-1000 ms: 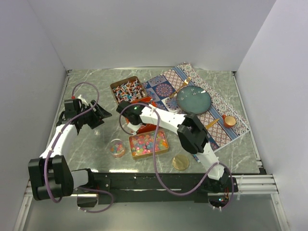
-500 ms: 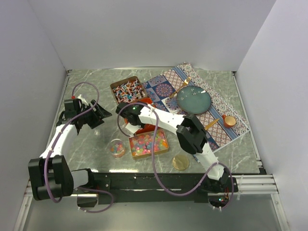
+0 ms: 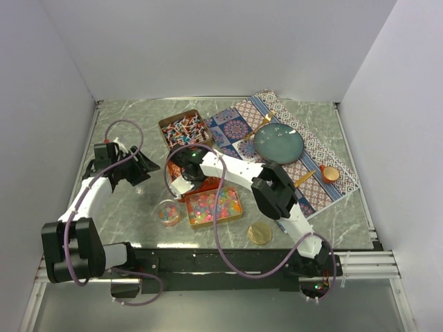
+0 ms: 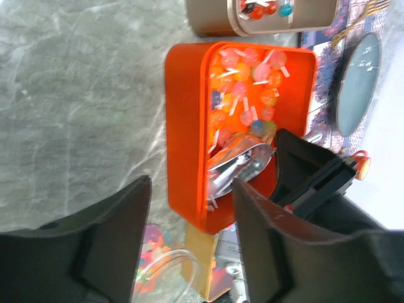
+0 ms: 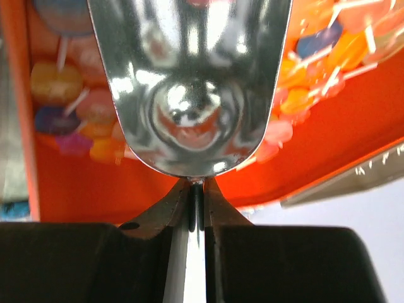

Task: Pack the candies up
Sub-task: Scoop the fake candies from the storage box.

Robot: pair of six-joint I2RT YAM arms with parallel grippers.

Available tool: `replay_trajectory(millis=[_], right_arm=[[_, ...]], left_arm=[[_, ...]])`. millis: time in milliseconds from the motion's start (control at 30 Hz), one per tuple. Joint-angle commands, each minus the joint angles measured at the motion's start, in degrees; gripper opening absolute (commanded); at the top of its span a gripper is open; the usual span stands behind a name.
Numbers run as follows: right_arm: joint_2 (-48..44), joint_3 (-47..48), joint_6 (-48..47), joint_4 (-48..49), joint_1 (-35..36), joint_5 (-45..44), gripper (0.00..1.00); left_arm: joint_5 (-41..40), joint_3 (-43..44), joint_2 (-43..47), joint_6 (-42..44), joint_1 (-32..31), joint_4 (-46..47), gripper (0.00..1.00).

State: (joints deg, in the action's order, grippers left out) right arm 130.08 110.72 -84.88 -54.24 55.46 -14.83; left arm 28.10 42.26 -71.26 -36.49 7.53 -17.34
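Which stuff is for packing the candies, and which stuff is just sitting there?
For the job: candies, scoop held in the right tool, orange box, flat tin, round tub.
Just sitting there: plate, patterned mat, copper cup.

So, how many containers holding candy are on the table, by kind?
Brown tin: 1
Orange tin: 1
Jelly tin: 1
Clear round tub: 1
Total: 4
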Motion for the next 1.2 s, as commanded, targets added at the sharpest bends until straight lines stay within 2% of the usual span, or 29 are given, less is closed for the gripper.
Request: replay_trajectory(millis=[0, 33, 67, 133, 233, 467, 600, 733, 900, 1000, 1100, 1133, 1167], right_arm=[[-0.97, -2.26, 1.56, 4.31, -1.23, 5.60, 0.00], [-1.06, -2.26, 1.91, 4.66, -1.41, 6.73, 0.00], [-1.23, -1.82, 2.96, 5.02, -1.41, 7.53, 0.00], [-0.88, -0.95, 4.02, 4.50, -1.85, 9.54, 0.00], [-1.32, -0.24, 5.43, 4.23, -2.99, 13.58, 0.00], [-5.79, -2.86, 5.52, 4.75, -6.76, 19.74, 0.00], [-10.28, -7.09, 4.46, 6.34, -8.96, 24.75, 0.00], [-12.31, -7.36, 4.99, 4.32, -11.07, 31.34, 0.00], [-12.92, -7.80, 6.92, 4.75, -12.75, 33.02, 0.00], [-13.36, -6.83, 7.10, 3.88, -13.01, 30.04, 0.00], [-14.33, -5.51, 6.13, 1.86, -12.75, 25.13, 0.00], [-14.59, -4.73, 5.52, 0.64, -12.40, 23.81, 0.00], [-15.03, -4.37, 5.34, 0.19, -12.13, 21.88, 0.00]], left_arm=[[-1.46, -3.58, 0.77, 0.20, 0.20, -0.06, 0.54], [-1.21, -4.55, 0.78, -0.33, 0.12, 0.29, 0.49], [-0.85, -6.38, 0.95, -0.77, 0.12, 1.16, 0.37], [-0.85, -7.54, 0.95, -2.09, 0.12, 2.22, 0.21], [-1.46, -7.55, -0.01, -1.92, 0.12, 3.19, 0.16], [-1.99, -1.31, -5.46, 0.98, 0.12, 1.44, 0.19], [-1.90, -0.34, -7.04, 1.33, 0.20, 2.05, 0.19], [-2.43, 0.45, -7.57, 2.39, 0.29, 1.70, 0.20], [-2.96, 1.68, -7.84, 3.71, 0.47, 1.08, 0.20], [-2.43, 2.39, -7.84, 3.97, 0.47, 1.00, 0.21], [-2.43, 3.44, -7.75, 4.93, 0.56, 1.00, 0.32], [-2.69, 4.40, -7.92, 5.20, 0.73, 0.82, 0.45], [-2.87, 5.11, -8.19, 5.90, 0.82, 0.65, 0.51]])
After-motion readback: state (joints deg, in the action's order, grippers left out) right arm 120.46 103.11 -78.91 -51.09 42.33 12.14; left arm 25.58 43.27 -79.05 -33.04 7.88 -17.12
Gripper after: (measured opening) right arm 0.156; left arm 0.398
